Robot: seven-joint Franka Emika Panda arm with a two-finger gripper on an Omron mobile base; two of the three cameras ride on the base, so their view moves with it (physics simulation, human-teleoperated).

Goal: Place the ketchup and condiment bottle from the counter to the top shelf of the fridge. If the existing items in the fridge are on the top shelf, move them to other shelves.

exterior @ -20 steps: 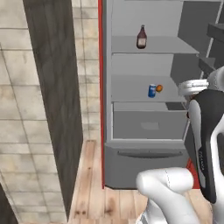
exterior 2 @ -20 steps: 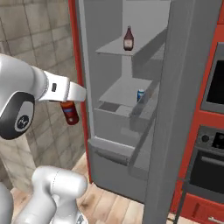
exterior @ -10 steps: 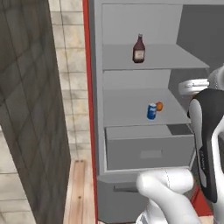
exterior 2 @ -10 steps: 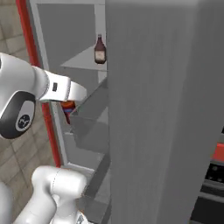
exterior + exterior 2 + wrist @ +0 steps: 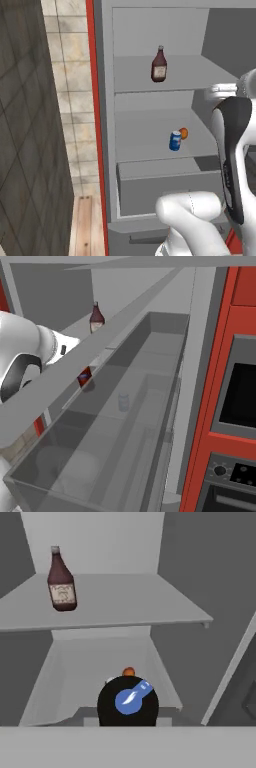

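Carrying the condiment bottle (image 5: 84, 377) toward the fridge (image 5: 150, 30), your gripper (image 5: 128, 704) has its jaws clamped on it just below the black cap. The ketchup (image 5: 159, 65) already stands on the top shelf (image 5: 125, 604). Next you likely need to lift and set this bottle beside it, apart from it.

Stood on uppermost grey shelf board (image 5: 200, 75): maroon-brown narrow-necked bottle (image 5: 159, 65). One shelf lower: small blue can (image 5: 175, 141), small orange object (image 5: 183, 133) just behind.
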